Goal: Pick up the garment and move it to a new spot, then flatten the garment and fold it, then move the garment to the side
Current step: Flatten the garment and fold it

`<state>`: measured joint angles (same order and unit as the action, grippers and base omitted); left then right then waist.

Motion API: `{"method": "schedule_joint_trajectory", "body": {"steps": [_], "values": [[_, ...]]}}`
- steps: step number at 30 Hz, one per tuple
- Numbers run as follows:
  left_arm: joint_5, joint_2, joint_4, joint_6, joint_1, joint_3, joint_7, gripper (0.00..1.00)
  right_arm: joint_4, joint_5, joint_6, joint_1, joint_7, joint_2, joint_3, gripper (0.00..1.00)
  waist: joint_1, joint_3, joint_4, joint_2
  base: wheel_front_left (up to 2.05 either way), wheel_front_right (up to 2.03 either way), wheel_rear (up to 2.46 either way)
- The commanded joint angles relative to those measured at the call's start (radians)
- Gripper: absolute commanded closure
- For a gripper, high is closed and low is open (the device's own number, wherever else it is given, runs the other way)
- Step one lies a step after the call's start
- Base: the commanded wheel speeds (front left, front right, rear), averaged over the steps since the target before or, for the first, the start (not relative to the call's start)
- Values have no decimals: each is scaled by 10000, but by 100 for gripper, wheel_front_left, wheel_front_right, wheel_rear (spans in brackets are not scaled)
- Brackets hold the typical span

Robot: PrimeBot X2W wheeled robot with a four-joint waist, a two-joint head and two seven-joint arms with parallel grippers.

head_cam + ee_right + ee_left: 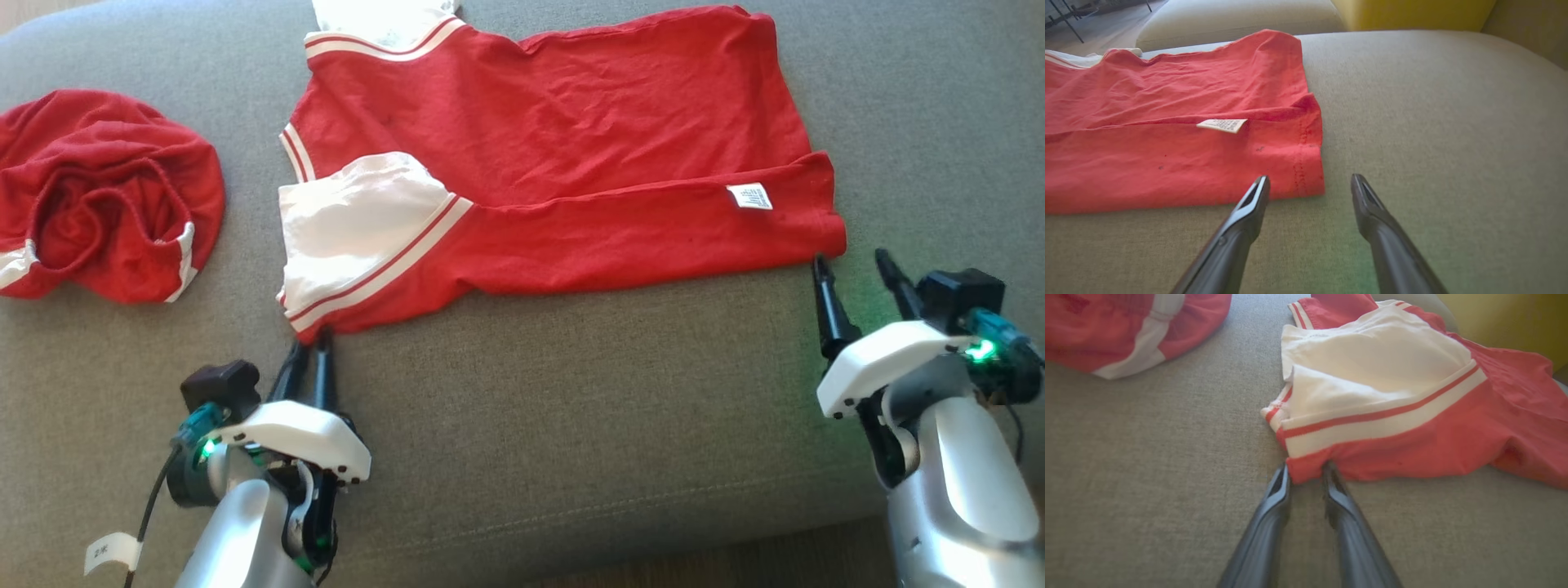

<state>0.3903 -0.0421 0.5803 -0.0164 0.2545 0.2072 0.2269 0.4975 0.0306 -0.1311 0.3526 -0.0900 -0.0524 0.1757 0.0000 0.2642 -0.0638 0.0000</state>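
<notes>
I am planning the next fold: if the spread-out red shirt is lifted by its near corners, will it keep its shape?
Probably not: the shirt lies thin and creased on the couch, so it should sag and weigh little. Its folded flap with the label may fall open.

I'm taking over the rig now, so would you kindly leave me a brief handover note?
Left gripper: fingers close together astride the garment's near sleeve corner; grip unconfirmed.
Right gripper: open, tips at the near hem corner, holding nothing.
Garment: spread on the grey cushion, near edge folded over; another red garment crumpled at left.
Done: flattened, first fold apparently made.
To do: finish folding, move aside.
</notes>
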Motion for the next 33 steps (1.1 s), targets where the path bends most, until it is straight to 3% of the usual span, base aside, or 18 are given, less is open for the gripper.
{"method": "schedule_joint_trajectory", "body": {"steps": [1, 2, 5, 14, 16, 17, 22, 27, 33], "values": [[84, -103, -34, 48, 181, -296, 29, 80, -80, 235, 4, 453, 83, 21, -238, 0, 0, -21, 27, 0, 0, 0, 0], [110, -103, -1, 78, 185, -300, 51, 99, 152, 397, 4, 571, 168, 21, -287, 0, 0, -40, 47, 0, 0, 0, 0], [182, -109, 76, 172, 177, -298, 95, 100, 922, 896, 4, 974, 296, 22, -283, 0, 0, -74, 138, 0, 0, 0, 0], [210, -116, 279, 336, 367, -161, 190, 100, 3553, 195, 4, 2328, 164, 22, 468, 0, 0, 8, 417, 0, 0, 0, 0], [162, -127, 285, 380, 435, -114, 223, 100, 4077, 40, 4, 2590, 85, 22, 493, 76, 0, 14, 465, 0, 0, 0, 0], [143, -138, 288, 392, 462, -102, 236, 100, 4259, -48, 4, 2685, -13, 22, 555, 100, 0, 10, 487, 0, 0, 0, 0], [13, -308, 144, 548, 430, -15, 290, 100, 4593, -413, 4, 2846, -567, 22, 1124, 100, 0, -47, 533, 0, 0, 0, 0], [-136, -595, -238, 816, 44, 141, 322, 100, 4629, 529, 4, 2881, -948, 22, 1312, 100, 0, -176, 437, 0, 0, 0, 0], [-265, -878, -1040, 973, -710, 461, 286, 100, 4250, 913, 4, 2242, -642, -166, 1146, 100, 0, -435, 436, 0, 0, 0, 0]]}}
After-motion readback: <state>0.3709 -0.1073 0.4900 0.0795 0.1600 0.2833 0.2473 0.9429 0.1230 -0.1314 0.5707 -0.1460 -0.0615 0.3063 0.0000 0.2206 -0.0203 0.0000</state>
